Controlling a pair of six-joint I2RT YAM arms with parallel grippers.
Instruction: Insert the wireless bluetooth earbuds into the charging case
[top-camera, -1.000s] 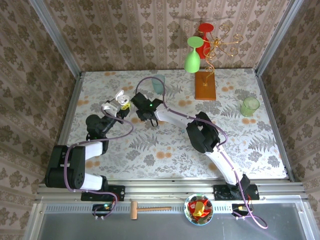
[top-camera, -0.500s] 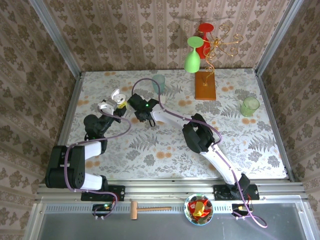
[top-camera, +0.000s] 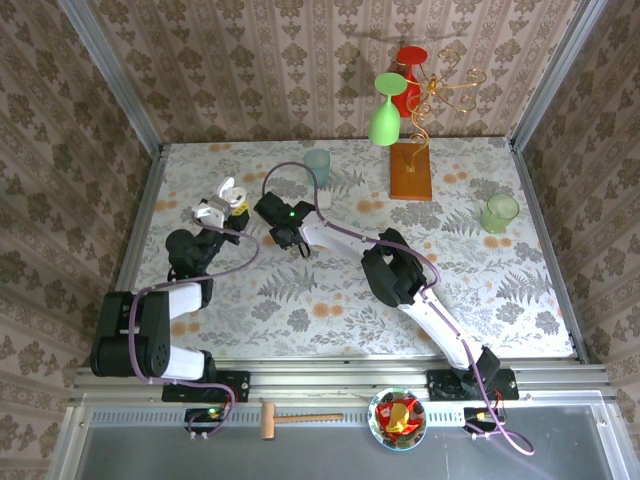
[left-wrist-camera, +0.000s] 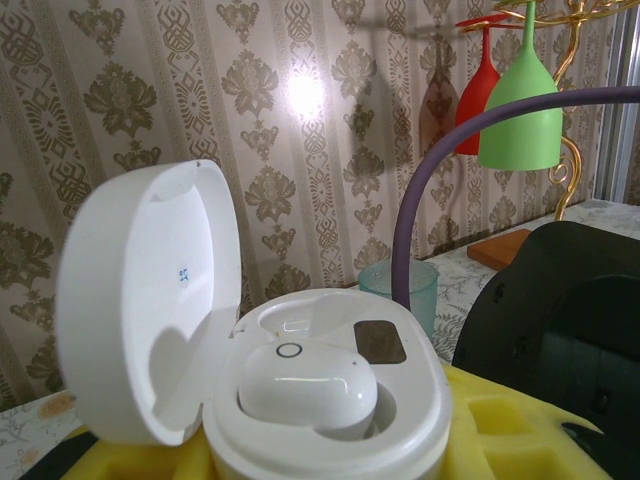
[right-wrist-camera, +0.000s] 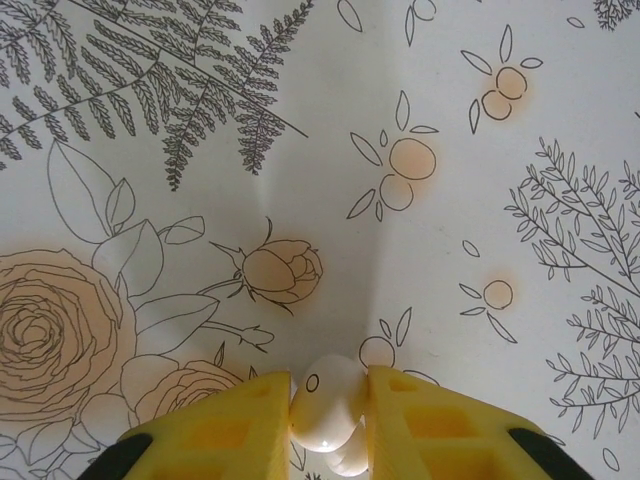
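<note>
Both arms have shifted left vs a sec ago. My left gripper (top-camera: 222, 207) has carried the charging case (left-wrist-camera: 330, 320) a bit nearer the table's (top-camera: 500, 300) far-left corner. My right wrist has trailed after it, jaws narrowing on the way.

Left gripper: clamped on the case base, yellow pads (left-wrist-camera: 505, 430) either side. Case looks held off the table, can't confirm. Lid (left-wrist-camera: 150, 300) is hinged open and stands up on the left, so the wells face up w/ clear access from above. One earbud (left-wrist-camera: 305, 385) already sits in the near well. The well behind it looks empty, prob the target.

Right gripper (right-wrist-camera: 328, 400): closed on the second earbud (right-wrist-camera: 322, 400), pinched between its yellow pads and pointing down over bare tablecloth. Can't tell its height above the cloth. The pinch is across the bud's body, so its lower end is free, which should let it seat in a well.

Top view: right wrist is just right of the case, near but apart. Teal cup (top-camera: 317, 165) sits behind, nearer the far edge, not in the way.

Est: 1 of 2 in. Next = line bud up over the empty well. Risk: it's tiny and glossy, may rotate in the pads.
</note>
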